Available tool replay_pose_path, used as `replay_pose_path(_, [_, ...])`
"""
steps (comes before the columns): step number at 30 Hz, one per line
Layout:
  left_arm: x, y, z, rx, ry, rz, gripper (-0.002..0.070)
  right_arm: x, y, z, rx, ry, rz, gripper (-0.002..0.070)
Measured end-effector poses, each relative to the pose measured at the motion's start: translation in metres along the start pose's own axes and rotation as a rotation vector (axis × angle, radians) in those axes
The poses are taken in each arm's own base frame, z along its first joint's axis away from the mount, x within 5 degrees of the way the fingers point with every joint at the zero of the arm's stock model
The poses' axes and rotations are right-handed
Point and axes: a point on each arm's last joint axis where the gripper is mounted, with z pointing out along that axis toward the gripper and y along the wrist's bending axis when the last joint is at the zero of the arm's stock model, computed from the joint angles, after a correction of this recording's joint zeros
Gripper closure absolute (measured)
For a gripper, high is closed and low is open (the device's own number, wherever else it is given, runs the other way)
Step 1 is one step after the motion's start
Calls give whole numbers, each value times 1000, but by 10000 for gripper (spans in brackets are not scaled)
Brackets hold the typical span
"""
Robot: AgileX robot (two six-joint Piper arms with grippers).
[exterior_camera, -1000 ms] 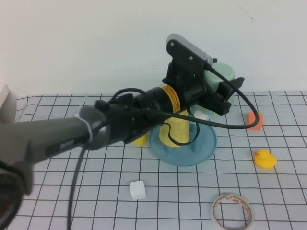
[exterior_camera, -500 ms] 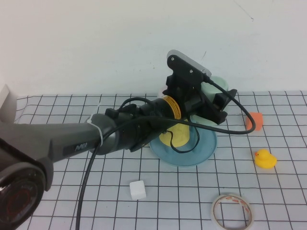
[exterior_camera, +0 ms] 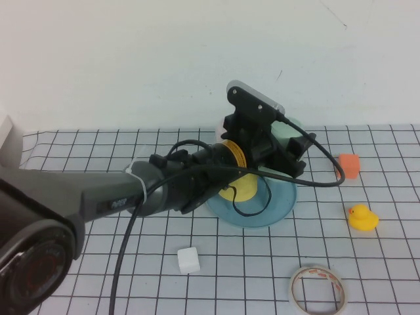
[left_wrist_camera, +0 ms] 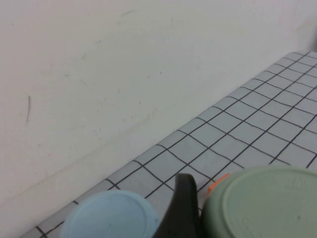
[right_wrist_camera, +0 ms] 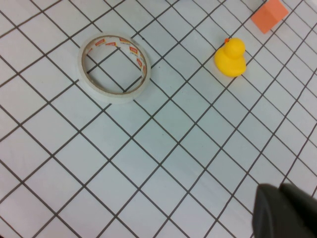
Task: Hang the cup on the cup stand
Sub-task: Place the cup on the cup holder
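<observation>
Only unreadable print: left pincer (exterior_camera: 283, 146) grips cup (exterior_camera: 287, 134); right pincer (right_wrist_camera: 285, 210) closed.

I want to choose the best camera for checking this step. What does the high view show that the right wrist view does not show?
Only the high view shows the left hand holding the pale sage-green plastic cup over the round teal-blue plastic cup stand, plus the yellow cup and the white cube.

Only the right wrist view shows the shut right hand, parked above the table.

Both show the yellow rubber duck, the tape roll and the orange block.
</observation>
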Motion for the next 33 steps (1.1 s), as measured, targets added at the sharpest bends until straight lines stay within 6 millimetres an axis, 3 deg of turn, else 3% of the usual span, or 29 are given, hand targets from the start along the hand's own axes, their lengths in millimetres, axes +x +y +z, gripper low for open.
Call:
replay_pose_path(16, [20, 2, 7, 6, 15, -77, 124, 0, 0, 0, 1, 0, -1, 678])
replay_pose_path(20, [26, 4, 7, -25, 73, -106, 22, 0, 0, 0, 1, 0, -1, 678])
replay_pose_path(24, [26, 4, 5, -32, 110, -90, -10, 0, 0, 0, 1, 0, -1, 678])
replay_pose_path(27, [14, 2, 2, -13, 108, -36, -16, 0, 0, 0, 1, 0, -1, 678])
replay_pose_path(33, [-54, -12, -24, 53, 0, 180, -17, 0, 0, 0, 1, 0, -1, 678])
